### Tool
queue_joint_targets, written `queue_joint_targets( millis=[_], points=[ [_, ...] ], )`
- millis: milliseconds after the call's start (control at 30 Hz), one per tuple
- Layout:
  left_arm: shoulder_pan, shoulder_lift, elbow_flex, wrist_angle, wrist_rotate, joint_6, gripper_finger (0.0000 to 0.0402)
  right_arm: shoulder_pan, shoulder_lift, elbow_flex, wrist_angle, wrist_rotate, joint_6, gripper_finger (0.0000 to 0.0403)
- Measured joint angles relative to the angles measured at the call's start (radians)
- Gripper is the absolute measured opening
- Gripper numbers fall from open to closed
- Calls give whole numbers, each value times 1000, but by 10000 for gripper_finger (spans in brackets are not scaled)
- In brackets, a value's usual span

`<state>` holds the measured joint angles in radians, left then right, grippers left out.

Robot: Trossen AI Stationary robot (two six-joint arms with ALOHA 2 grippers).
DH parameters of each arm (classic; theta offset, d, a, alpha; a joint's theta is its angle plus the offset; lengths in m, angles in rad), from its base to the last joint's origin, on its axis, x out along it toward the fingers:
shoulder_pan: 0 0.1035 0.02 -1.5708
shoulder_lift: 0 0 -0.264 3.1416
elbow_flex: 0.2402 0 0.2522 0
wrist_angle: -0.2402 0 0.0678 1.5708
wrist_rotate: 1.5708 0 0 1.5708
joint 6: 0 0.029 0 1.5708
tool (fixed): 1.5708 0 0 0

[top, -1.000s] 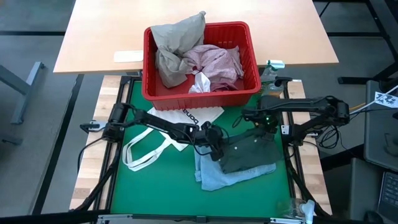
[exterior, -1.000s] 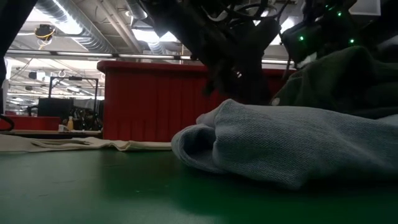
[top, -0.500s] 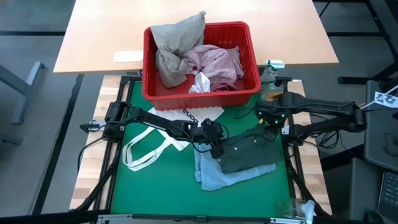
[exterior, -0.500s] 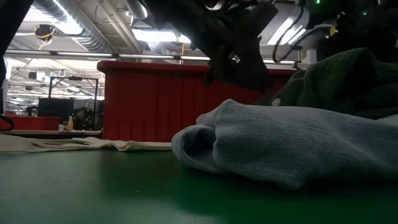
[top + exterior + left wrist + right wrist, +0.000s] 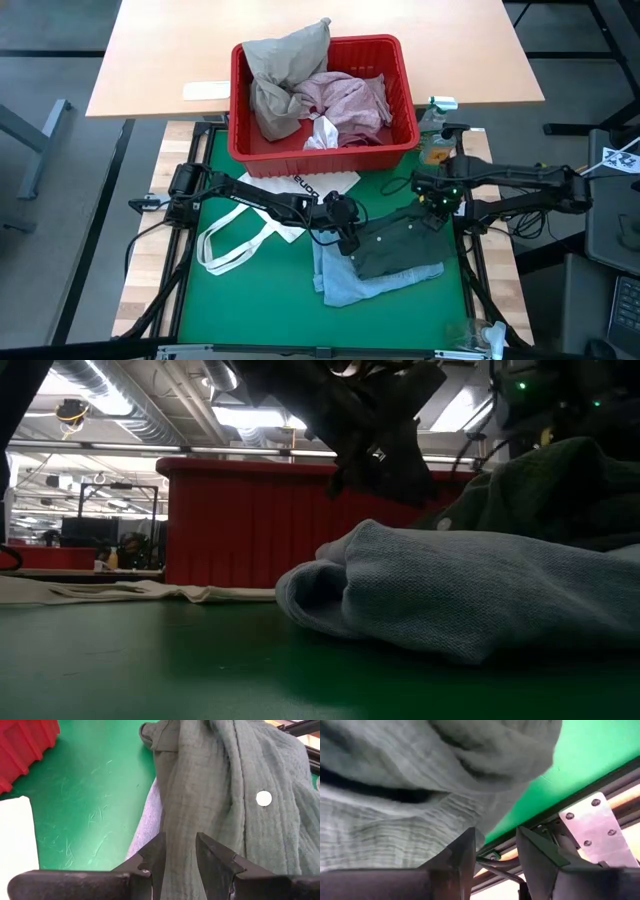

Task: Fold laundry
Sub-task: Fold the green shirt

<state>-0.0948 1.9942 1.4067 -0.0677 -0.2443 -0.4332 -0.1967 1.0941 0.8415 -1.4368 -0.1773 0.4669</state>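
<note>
Both pincers are at the dark grey-green garment (image 5: 400, 245) lying over the light blue garment (image 5: 350, 283) on the green table (image 5: 250, 300): left pincer (image 5: 347, 238) gripping its near-left edge, right pincer (image 5: 437, 207) open at its far-right corner. A red basket (image 5: 322, 150) of laundry and a white tote bag (image 5: 262, 215) lie behind. The left wrist view shows the garment's white button (image 5: 264, 798).

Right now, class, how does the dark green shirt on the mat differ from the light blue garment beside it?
The dark green shirt lies on top; the light blue garment sits partly beneath it. The shirt is thin crinkled cloth with a white button; the blue garment looks thicker and knitted. Both grippers are at the shirt, neither at the blue garment. Both lie rumpled on the green mat.
</note>
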Motion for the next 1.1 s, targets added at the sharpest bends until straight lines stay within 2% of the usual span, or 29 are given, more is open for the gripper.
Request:
queue_joint_targets(
  millis=[400,567,800,933,1100],
  points=[
    [0,0,0,2,0,-1,101,0,-27,-23,70,-105,-52,140],
    [0,0,0,1,0,-1,101,0,-28,-26,90,-115,-52,140],
    [0,0,0,4,0,-1,101,0,-27,-124,182,-151,2,138],
    [-6,0,0,34,24,-2,101,0,-27,-127,189,-151,3,109],
    [-36,0,0,80,86,-9,101,0,-27,-100,172,-149,0,25]
  ],
)
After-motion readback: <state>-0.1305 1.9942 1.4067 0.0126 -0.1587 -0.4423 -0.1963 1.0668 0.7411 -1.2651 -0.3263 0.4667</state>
